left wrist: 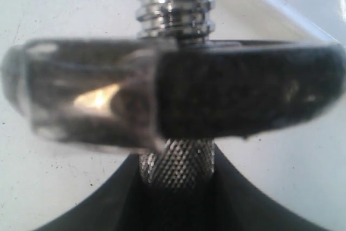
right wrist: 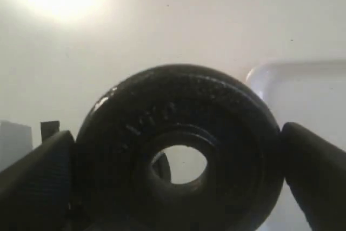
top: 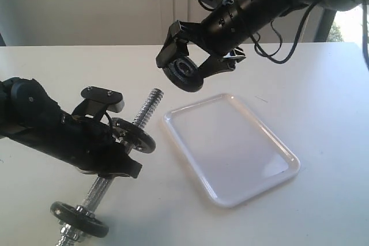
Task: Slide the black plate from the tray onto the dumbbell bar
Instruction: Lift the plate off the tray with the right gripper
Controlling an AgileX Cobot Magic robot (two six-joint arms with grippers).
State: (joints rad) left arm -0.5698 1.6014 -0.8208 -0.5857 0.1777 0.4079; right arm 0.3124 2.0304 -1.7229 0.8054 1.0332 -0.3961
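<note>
While right gripper (top: 190,66) grasps plate (top: 182,73) by rim, plate hangs in air above desk (top: 323,84), near far left corner of tray (top: 288,169), clear of it. Left gripper (top: 118,151) clenched on bar (top: 149,108) between its two discs (top: 136,137); free threaded end points toward plate, not touching it.

- The white table (top: 323,84) spans the whole exterior view, plain and matte (a few faint specks and scuffs show up close).
- The tray (top: 230,148) lies flat on it, right of the middle. It is white with rounded corners and sits askew to the table's far edge.
- The dumbbell bar (top: 147,109) slants left of the tray, apart from it; its near black disc (top: 78,218) seems to touch the tabletop.
</note>
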